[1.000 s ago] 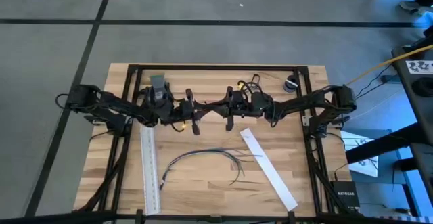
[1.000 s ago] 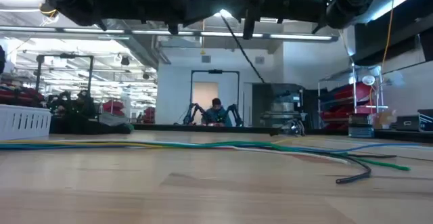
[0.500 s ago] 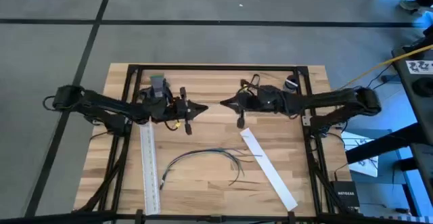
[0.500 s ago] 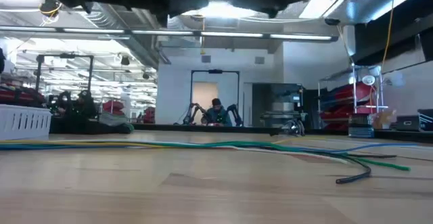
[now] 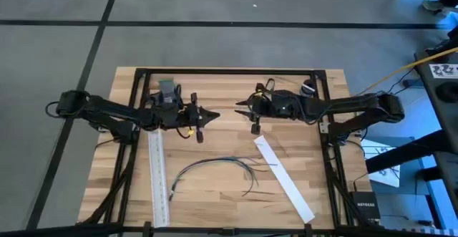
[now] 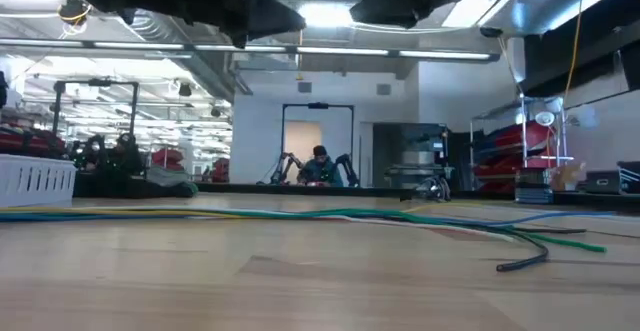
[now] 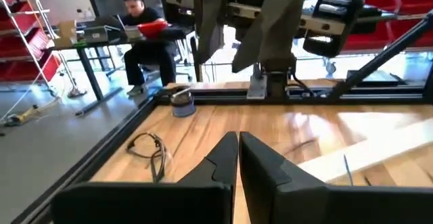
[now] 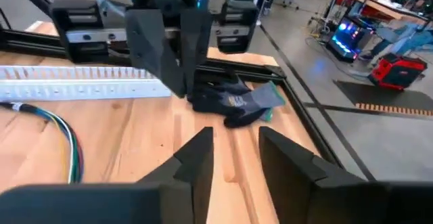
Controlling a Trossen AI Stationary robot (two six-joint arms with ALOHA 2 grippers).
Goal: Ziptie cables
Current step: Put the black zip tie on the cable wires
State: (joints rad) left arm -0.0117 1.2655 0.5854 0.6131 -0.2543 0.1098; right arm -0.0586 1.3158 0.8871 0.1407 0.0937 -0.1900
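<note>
The cables (image 5: 215, 167) lie in a loose arc on the wooden table near its front middle, their strands splayed at the right end. They look dark from above and green, yellow and blue in the low view (image 6: 330, 214). My left gripper (image 5: 215, 113) hovers level above the table's middle, shut and pointing right. My right gripper (image 5: 238, 109) faces it from the right, open and holding nothing. Both are well above the cables and farther back. The left wrist view shows the shut fingers (image 7: 238, 146); the right wrist view shows a gap between the fingers (image 8: 233, 143).
A white slotted strip (image 5: 159, 172) lies along the left side, and a flat white strip (image 5: 284, 176) slants at the right. A dark glove (image 5: 167, 90) sits at the back left. A tape roll (image 5: 308, 89) and a small wire tangle (image 5: 268, 86) are at the back right. A black frame (image 5: 229, 71) rims the table.
Both arms have drawn back a little. Their grippers have moved apart, and still point at each other over the table's middle. Most of this happened early, and they have barely moved since. The cables have stayed where they were.
</note>
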